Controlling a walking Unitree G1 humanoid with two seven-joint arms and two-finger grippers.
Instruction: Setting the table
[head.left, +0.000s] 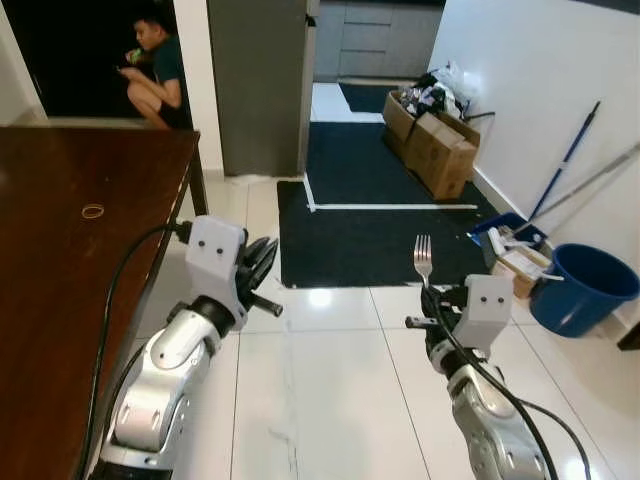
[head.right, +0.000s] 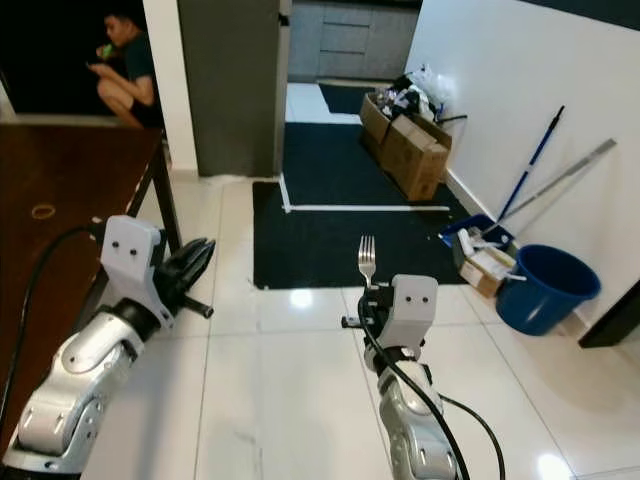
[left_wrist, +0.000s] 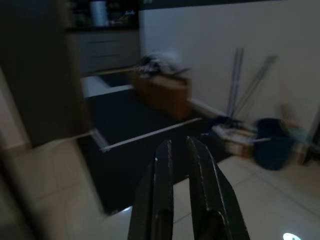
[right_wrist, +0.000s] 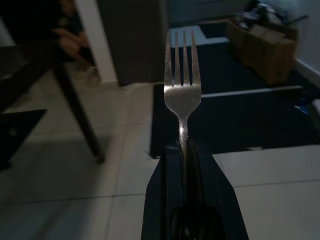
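Starting at the far left, a dark brown table (head.left: 60, 260) fills that side, with a small ring (head.left: 92, 211) lying on its top. Behind its far end a person (head.left: 155, 70) crouches in a dark doorway. Just beside the table's edge, the left pincer (head.left: 262, 262) hangs in the air above the white tiled floor (head.left: 320, 400); its two black fingers (left_wrist: 162, 200) lie close together with a narrow gap between them, and they hold nothing. Ahead of both arms, a dark mat (head.left: 370, 215) covers the floor, crossed by a white line. Further right, the right pincer (head.right: 368, 296) is clamped on the handle of a silver fork (head.right: 367, 258), which stands upright with its tines pointing up, held in the air over the tiles and well apart from the table. Against the white wall on the right stand cardboard boxes (head.left: 432, 140) stuffed with clutter, a blue-handled mop (head.left: 560, 165) leaning beside a longer pole, a small box (head.left: 520, 265) on the floor, and a blue bucket (head.left: 585, 290) nearest the right edge.
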